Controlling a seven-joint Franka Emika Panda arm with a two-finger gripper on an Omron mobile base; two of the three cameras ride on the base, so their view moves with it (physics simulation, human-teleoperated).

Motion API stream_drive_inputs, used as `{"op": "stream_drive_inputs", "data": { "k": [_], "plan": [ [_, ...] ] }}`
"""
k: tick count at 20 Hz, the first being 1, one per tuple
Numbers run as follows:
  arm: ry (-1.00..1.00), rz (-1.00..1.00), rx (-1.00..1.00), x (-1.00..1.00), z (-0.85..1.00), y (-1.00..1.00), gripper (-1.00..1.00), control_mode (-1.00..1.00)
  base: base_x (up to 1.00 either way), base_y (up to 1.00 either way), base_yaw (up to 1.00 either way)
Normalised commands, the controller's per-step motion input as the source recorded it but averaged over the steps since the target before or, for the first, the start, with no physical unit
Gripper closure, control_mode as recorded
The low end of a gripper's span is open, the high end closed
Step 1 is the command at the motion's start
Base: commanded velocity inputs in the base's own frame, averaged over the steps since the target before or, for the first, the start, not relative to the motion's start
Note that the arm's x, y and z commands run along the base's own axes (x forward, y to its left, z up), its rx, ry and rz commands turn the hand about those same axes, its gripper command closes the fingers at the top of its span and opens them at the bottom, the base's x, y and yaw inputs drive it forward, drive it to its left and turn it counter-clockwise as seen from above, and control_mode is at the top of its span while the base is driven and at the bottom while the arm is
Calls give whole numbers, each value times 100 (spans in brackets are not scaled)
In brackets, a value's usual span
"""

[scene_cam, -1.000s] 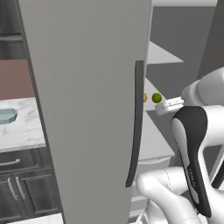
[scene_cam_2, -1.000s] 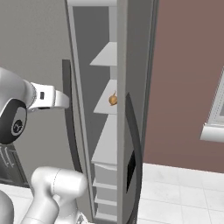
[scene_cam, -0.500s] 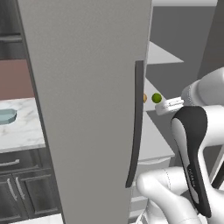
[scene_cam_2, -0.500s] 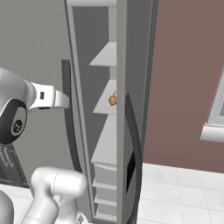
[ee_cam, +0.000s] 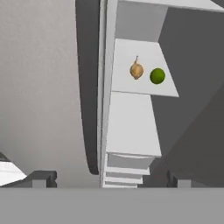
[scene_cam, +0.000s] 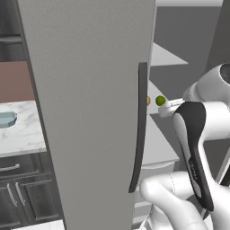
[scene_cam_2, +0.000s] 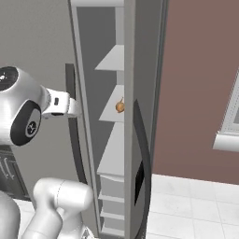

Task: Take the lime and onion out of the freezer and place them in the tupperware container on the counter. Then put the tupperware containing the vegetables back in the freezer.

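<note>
Small orange-yellow onion [scene_cam: 148, 100] mostly hidden behind speckled grey freezer door [scene_cam: 90, 112], at 9 o'clock of round green lime [scene_cam: 160, 100]. Pale blue-grey tupperware tray [scene_cam: 6, 119] cut off by left edge.

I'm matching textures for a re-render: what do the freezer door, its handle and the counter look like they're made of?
Freezer door: matte grey with fine speckle, likely painted or brushed metal. Handle: dark, smooth, curved bar, plastic or coated metal; unclear which. Counter: white stone-like top with grey veins, looks like polished marble.
</note>
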Motion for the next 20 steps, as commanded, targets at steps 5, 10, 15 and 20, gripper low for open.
{"op": "stream_drive_inputs", "data": {
  "k": [5, 10, 15, 20],
  "plan": [
    [35, -7, 8, 67, -42, -50, -100, -100, 0, 0, 0],
    [13, -10, 1, 31, -28, -12, -100, -100, 0, 0, 0],
    [0, -11, 0, 35, -33, 0, -100, -100, 0, 0, 0],
    [0, -6, 3, 23, -31, -12, -100, -100, 0, 0, 0]
  ]
}}
